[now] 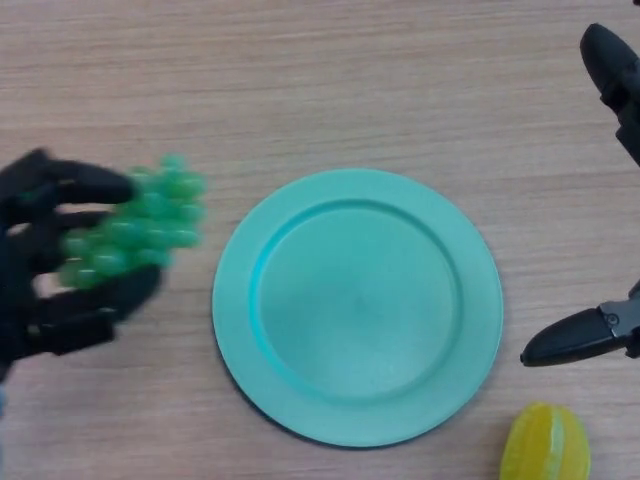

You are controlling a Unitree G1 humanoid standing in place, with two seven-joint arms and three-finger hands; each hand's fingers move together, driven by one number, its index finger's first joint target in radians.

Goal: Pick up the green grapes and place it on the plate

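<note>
A bunch of green grapes sits in my left hand at the left of the head view. The hand's fingers and thumb curl round the bunch and hold it just left of the plate. The teal round plate lies in the middle of the wooden table with nothing on it. My right hand shows at the right edge, fingers straight and spread, holding nothing, just right of the plate.
A yellow star fruit lies at the bottom right, below my right hand and close to the plate's lower right rim. The wooden table stretches behind the plate.
</note>
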